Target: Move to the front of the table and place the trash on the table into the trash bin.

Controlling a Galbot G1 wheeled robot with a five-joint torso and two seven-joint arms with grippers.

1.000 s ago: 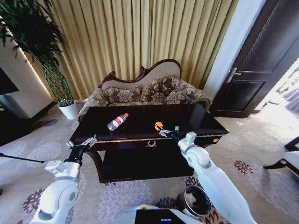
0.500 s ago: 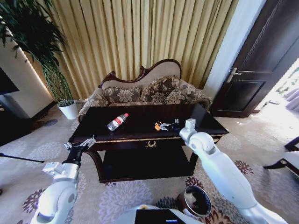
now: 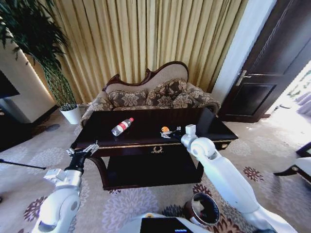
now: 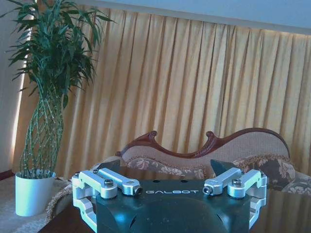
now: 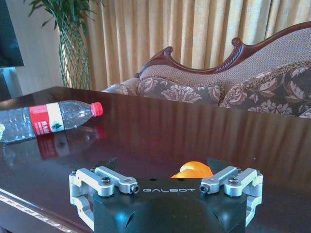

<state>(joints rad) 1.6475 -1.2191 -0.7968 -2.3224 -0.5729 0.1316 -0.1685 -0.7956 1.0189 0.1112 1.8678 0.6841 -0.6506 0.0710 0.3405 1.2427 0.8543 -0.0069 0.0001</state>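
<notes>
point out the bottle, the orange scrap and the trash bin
bottle (image 5: 48, 119), right wrist view, on its red label.
orange scrap (image 5: 194, 169), right wrist view, on its rounded top.
trash bin (image 3: 204, 210), head view, on its metal rim.

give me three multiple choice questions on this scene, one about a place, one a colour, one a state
1. Where does the bottle lie?
A. on the table's lower shelf
B. on the table top, toward the robot's left
C. inside the trash bin

2. What colour is the bottle's cap?
A. red
B. blue
C. white

3. How do the right end effector fingers stand?
A. shut on the bottle
B. shut on nothing
C. open, with the orange scrap between them

Answers: 1 B, the head view shows it lying left on the glossy top. 2 A, the right wrist view shows a red cap. 3 C, the fingers stand apart around the scrap.
</notes>
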